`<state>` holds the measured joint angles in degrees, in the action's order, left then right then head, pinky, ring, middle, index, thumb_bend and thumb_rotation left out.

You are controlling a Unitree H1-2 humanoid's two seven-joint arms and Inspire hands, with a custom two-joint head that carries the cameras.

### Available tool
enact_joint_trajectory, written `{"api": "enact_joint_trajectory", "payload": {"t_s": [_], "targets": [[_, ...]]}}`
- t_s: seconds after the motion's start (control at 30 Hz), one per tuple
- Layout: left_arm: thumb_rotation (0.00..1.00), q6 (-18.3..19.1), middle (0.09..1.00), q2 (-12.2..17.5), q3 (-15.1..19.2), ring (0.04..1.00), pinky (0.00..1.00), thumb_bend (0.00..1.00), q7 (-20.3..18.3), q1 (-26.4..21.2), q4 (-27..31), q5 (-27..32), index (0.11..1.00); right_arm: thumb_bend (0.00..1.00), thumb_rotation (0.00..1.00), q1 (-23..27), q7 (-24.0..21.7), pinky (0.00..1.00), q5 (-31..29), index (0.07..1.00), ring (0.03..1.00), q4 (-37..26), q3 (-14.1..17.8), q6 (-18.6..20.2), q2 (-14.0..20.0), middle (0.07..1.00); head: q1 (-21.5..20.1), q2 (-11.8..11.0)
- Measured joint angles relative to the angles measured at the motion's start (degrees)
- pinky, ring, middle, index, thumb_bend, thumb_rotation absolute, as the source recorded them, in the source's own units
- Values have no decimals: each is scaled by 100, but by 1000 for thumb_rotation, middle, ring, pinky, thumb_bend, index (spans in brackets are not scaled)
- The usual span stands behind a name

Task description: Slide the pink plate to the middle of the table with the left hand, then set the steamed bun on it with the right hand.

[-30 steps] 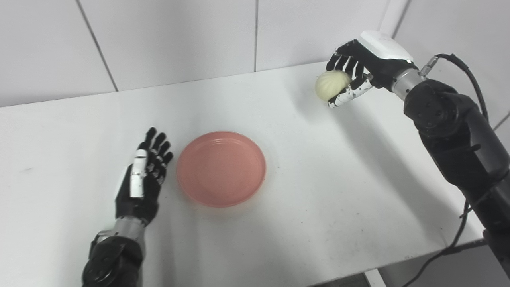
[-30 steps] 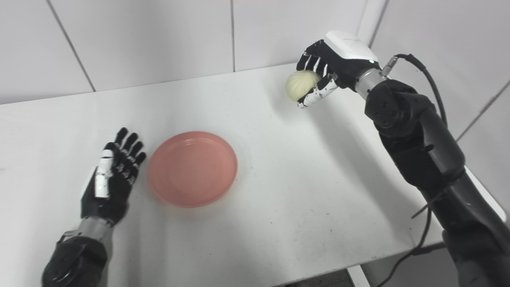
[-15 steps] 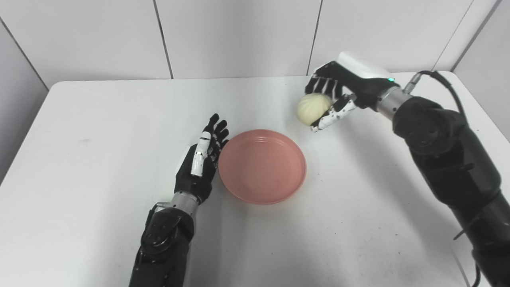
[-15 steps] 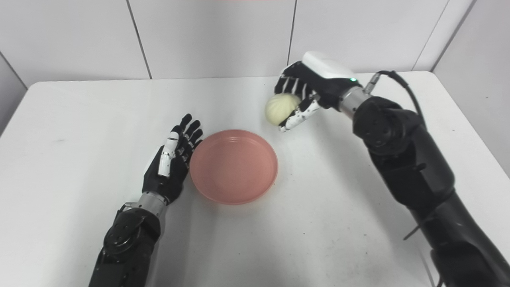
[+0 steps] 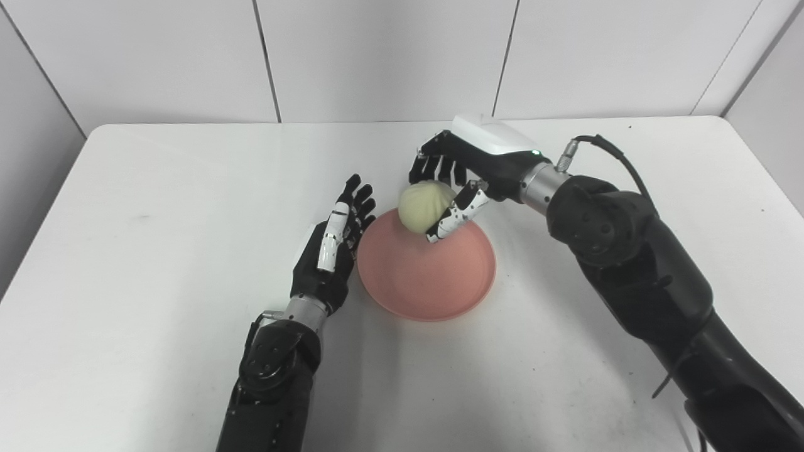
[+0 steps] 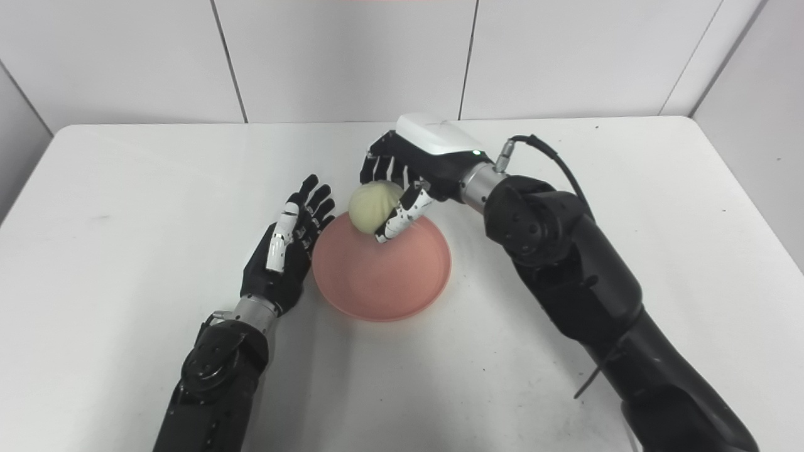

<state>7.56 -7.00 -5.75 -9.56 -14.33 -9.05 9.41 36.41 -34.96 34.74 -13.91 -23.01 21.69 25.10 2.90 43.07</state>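
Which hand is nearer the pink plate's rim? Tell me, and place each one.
Left. The left hand lies open right beside the pink plate's left rim, while the right hand holds the steamed bun above its far edge.

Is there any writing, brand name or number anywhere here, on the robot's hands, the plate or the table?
None can be read.
The pink plate, the steamed bun and the white table are plain.
The right hand has only a white cover and a small green light; the left hand bears no label.
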Motion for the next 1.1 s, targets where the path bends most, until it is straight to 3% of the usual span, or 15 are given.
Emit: {"api": "enact_joint_trajectory", "payload": {"t_s": [0.3,0.5,0.53,0.6,0.87,1.03,1.07,1.1], "targets": [[1000,5,991,8,-1,994,993,353,11,13,39,-14,1000,505,118,-188,-3,399,50,488,471,384,-218,-41,-189,524,-44,88],[1000,23,988,20,-8,993,991,361,11,18,63,-15,1000,507,119,-194,-3,346,282,489,426,517,-377,-200,-183,500,-62,150],[1000,26,987,21,-7,991,988,361,11,19,68,-15,1000,513,48,-196,-5,323,344,518,402,521,-409,-207,-184,454,-62,167],[1000,38,986,21,-8,992,993,359,11,20,77,-16,1000,516,10,-210,-7,298,445,534,375,553,-443,-211,-187,425,-62,176],[1000,145,991,22,-6,1000,1000,375,14,48,170,-16,1000,517,0,-410,49,282,685,534,359,758,-547,-334,-204,410,-70,220],[1000,182,989,22,-10,999,1000,374,31,52,199,-16,1000,520,0,-432,37,385,772,535,444,727,-619,-364,-224,436,-70,229],[1000,190,990,22,-11,999,1000,374,31,53,202,-16,1000,519,86,-430,18,508,799,512,560,709,-631,-369,-224,577,-70,229],[1000,195,990,23,-11,999,1000,374,31,54,205,-16,1000,519,115,-421,-51,550,850,504,600,683,-664,-369,-217,625,-62,237]]}}
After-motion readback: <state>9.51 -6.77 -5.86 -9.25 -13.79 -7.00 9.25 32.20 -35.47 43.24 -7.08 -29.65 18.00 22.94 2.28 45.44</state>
